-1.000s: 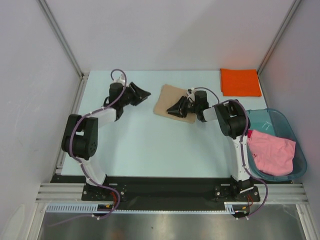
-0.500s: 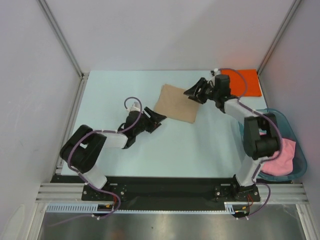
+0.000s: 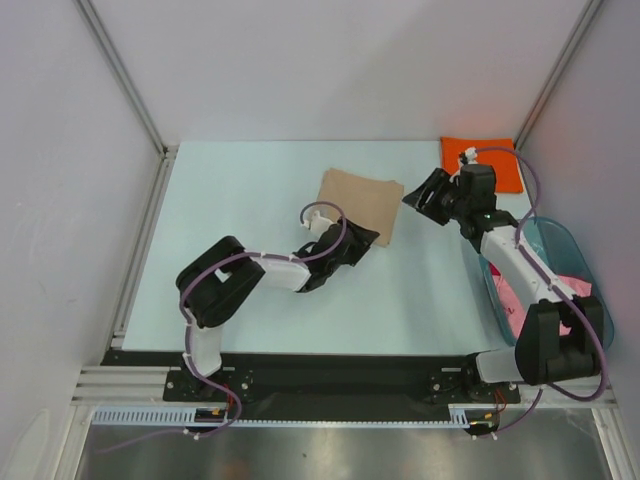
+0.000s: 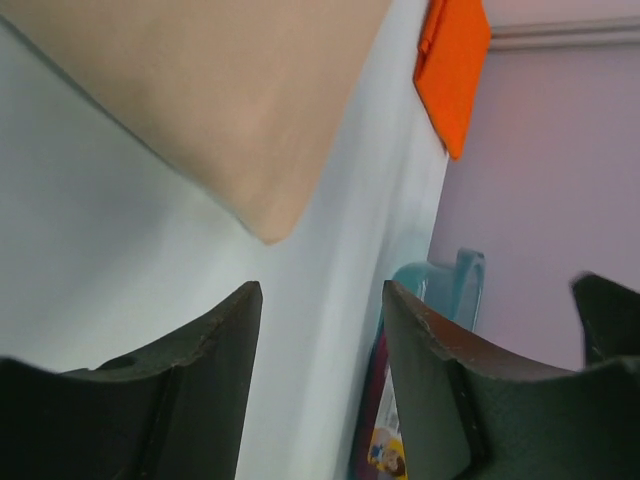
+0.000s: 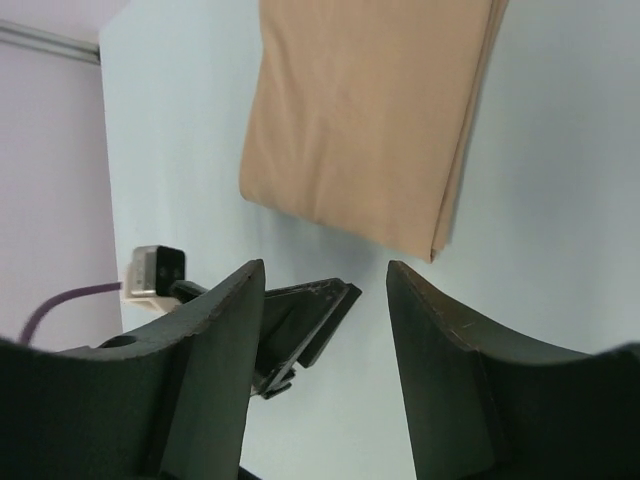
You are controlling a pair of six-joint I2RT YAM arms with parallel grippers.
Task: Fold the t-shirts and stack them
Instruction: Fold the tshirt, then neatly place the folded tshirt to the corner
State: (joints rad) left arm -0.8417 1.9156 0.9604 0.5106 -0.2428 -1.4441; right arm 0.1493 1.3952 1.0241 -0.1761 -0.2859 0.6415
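Note:
A folded tan t-shirt (image 3: 358,202) lies flat at the table's middle back; it also shows in the left wrist view (image 4: 230,100) and the right wrist view (image 5: 370,110). A folded orange t-shirt (image 3: 490,160) lies at the back right corner, and shows in the left wrist view (image 4: 452,70). A pink t-shirt (image 3: 511,303) lies crumpled in the teal tub, partly hidden by my right arm. My left gripper (image 3: 365,238) is open and empty just near of the tan shirt's near right corner (image 4: 322,290). My right gripper (image 3: 415,195) is open and empty just right of the tan shirt (image 5: 325,270).
The translucent teal tub (image 3: 560,232) stands at the table's right edge, and shows in the left wrist view (image 4: 440,290). My right arm reaches over its left rim. Grey walls with metal rails close in the table on three sides. My left gripper's fingers (image 5: 300,325) show in the right wrist view.
My left gripper has swung from just left of the tan shirt across to its near right corner. My right gripper has drawn off the tan shirt to the right. The tan shirt now lies uncovered.

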